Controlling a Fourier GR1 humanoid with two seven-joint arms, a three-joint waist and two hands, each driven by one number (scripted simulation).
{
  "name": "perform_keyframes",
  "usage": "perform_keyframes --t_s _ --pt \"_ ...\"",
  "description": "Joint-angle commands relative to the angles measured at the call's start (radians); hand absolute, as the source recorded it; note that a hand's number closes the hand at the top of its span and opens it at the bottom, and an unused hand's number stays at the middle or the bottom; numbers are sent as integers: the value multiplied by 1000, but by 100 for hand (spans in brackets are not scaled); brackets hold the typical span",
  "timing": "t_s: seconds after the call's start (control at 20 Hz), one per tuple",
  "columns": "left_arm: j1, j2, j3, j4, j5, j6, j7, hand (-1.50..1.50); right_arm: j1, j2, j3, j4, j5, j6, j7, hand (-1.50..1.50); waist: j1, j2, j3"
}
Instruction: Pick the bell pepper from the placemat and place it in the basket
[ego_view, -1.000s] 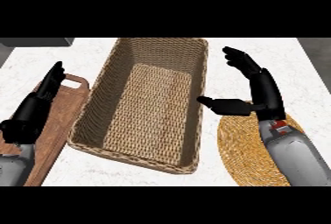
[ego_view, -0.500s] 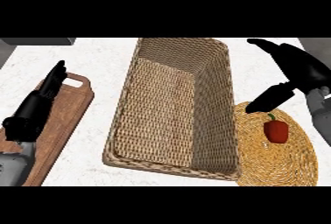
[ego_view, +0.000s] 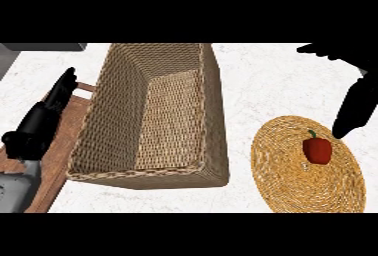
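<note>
Pepper (ego_view: 317, 150): 1, red, on mat (ego_view: 295, 185), untouched.
Basket (ego_view: 214, 110): just left of mat.
Right hand (ego_view: 354, 105): fingers spread, beside pepper; best lowered squarely, closing round the body, not the stem.
Left hand (ego_view: 40, 122): fingers straight, over board (ego_view: 57, 185).

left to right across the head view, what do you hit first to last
left hand → basket → placemat with the bell pepper on it
</note>
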Motion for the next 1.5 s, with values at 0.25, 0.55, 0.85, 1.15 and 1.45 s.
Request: perform_keyframes --t_s 0.25,0.55,0.85,1.15,1.45 --pt "10 -17 34 15 -12 -36 -20 0 -5 44 1 121 45 129 36 -150 4 4 3" --pt "-30 -12 84 57 -2 -79 -30 0 138 43 16 94 188 133 -92 -150 -5 4 3" --pt "-13 -92 27 -2 -93 -9 24 0 174 38 -4 153 253 216 -163 -150 -3 4 4" --pt "47 -78 85 -28 -76 -82 -13 0 212 121 -62 151 349 210 -134 -150 -2 2 3" --pt "11 -96 103 -89 -102 -87 70 0 294 175 -65 159 511 138 -253 -150 -1 2 3"
